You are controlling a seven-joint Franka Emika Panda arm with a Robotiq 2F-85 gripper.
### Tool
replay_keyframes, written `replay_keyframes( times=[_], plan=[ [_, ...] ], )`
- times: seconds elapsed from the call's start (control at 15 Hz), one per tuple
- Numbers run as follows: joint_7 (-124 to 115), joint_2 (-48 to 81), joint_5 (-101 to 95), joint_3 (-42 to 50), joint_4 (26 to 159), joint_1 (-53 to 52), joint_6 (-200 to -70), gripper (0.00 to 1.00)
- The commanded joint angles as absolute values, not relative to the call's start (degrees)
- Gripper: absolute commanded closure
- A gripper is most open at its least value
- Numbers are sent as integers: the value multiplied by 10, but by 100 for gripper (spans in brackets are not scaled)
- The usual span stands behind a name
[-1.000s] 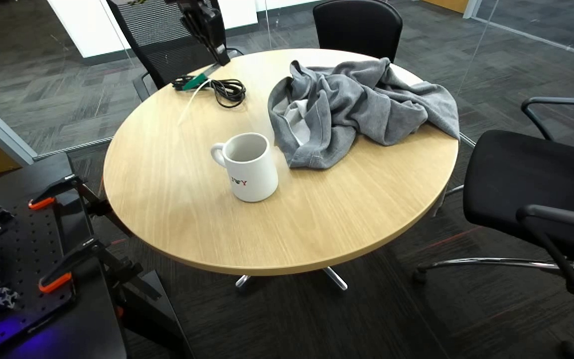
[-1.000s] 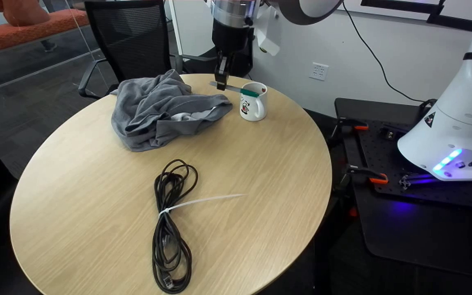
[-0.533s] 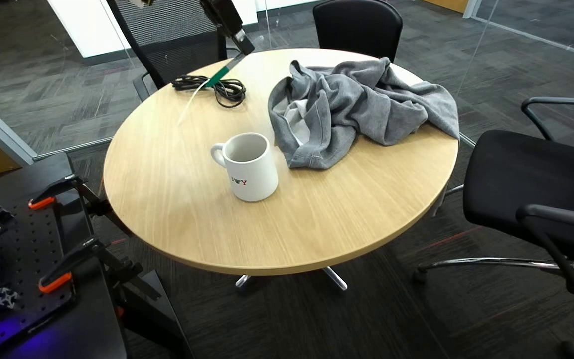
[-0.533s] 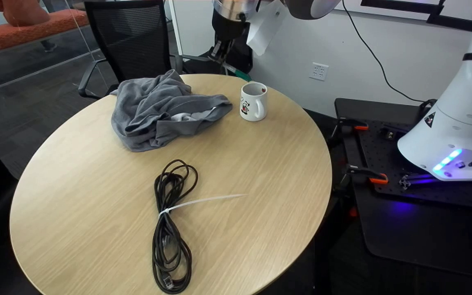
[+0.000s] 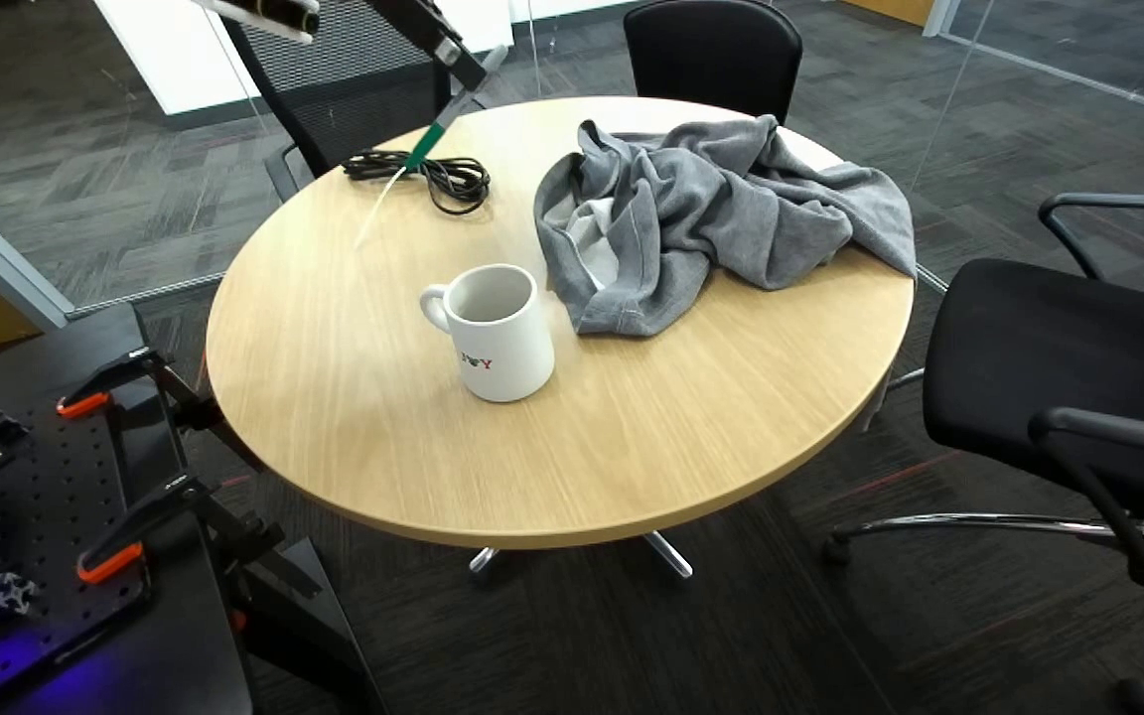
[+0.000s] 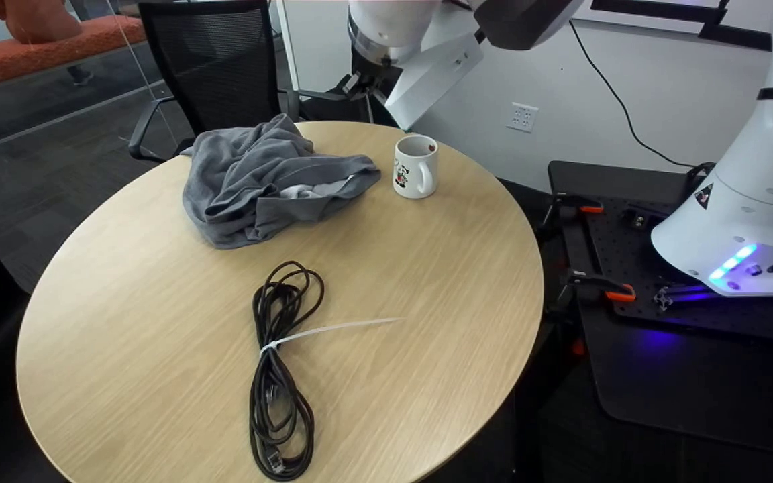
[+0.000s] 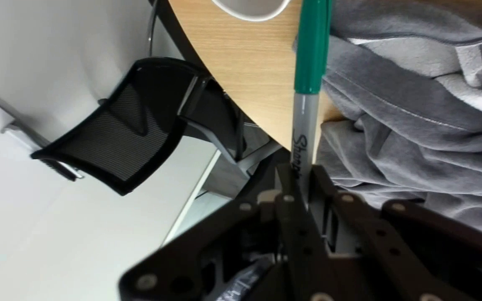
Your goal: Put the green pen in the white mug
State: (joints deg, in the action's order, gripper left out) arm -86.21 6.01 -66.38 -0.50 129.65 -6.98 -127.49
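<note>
The Robotiq gripper (image 7: 303,175) pinches one green-capped Sharpie marker (image 7: 307,98) by its grey barrel, holding it aslant in the air, cap leading, outside the white mug (image 6: 411,171); in the wrist view the cap points to twelve o'clock, and the mug's rim shows at about ten o'clock from it. I judge that slant the likeliest trouble: lowered like this, the cap could catch the rim and twist in the grip, or shove the mug over. Letting go off-centre would probably drop it on the round table (image 6: 427,268) or the grey garment (image 6: 259,184). Taking that table as a dial in an exterior view, the one mug stands upright between one and two o'clock, one garment lies at twelve, and one black cable bundle (image 6: 268,361) with one white zip tie (image 6: 333,327) at six. Three black chairs (image 5: 1049,362) and two orange-tipped clamps (image 5: 140,521) also show.
</note>
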Motion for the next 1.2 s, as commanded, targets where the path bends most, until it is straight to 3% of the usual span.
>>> replay_keyframes(
  times=[0.0, 0.13, 0.2, 0.4, 0.47, 1.13],
  plan=[
    [-982, 75, -692, -33, 1291, -87, -1161, 97],
    [-1033, 85, -691, -47, 1287, -95, -1093, 97],
    [-989, 76, -679, -47, 1295, -81, -1139, 87],
    [-1018, 82, -682, -53, 1295, -87, -1108, 87],
    [-1018, 83, -682, -53, 1294, -87, -1108, 97],
    [-1190, 108, -731, -54, 1296, -94, -1028, 97]
  ],
)
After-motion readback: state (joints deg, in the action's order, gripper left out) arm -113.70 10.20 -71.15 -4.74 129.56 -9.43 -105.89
